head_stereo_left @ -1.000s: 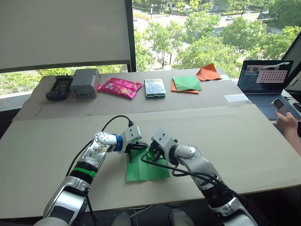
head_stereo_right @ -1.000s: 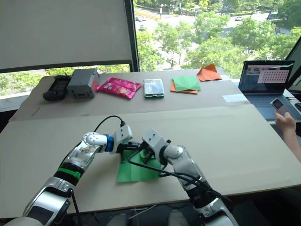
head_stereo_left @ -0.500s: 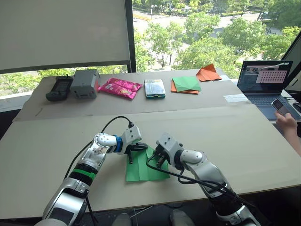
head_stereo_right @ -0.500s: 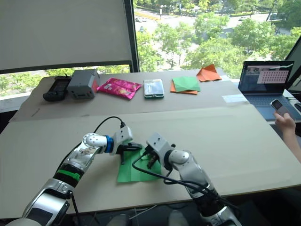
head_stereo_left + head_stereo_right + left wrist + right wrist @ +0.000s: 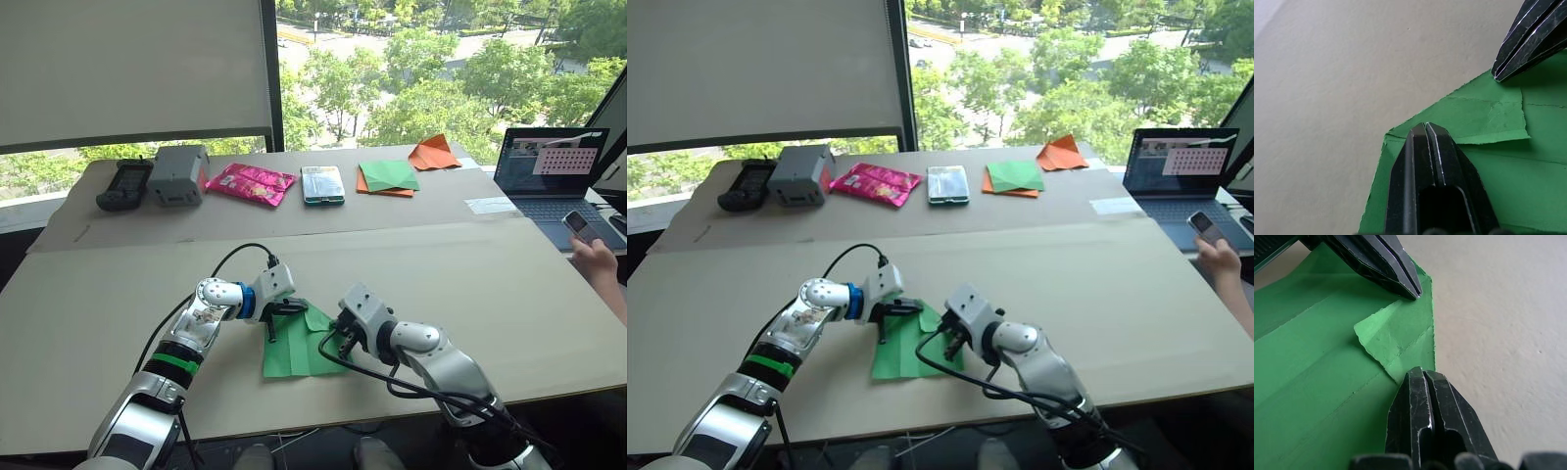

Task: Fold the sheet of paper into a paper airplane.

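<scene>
The bright green sheet of paper (image 5: 294,352) lies flat on the table near the front edge, creased lengthwise. Its far right corner is folded over into a small flap (image 5: 1383,340). My left gripper (image 5: 290,308) is shut, and its tip presses on the sheet's far edge beside the flap (image 5: 1488,117). Shut as well, my right gripper (image 5: 338,343) rests its tip on the sheet's right edge at the foot of the flap. In the right wrist view the left gripper's fingers (image 5: 1396,269) point at the sheet's far corner. No paper airplane shape has formed.
Along the table's far side lie a black device (image 5: 122,183), a grey box (image 5: 177,171), a pink packet (image 5: 249,182), a clear-lidded case, a darker green paper square (image 5: 389,174) and an orange pointed paper (image 5: 435,151). A laptop (image 5: 554,162) and a person's hand (image 5: 593,257) are at the right.
The right gripper has moved right and nearer along the sheet's edge. The sheet's far right corner now lies folded over as a flap. The left gripper has stayed put.
</scene>
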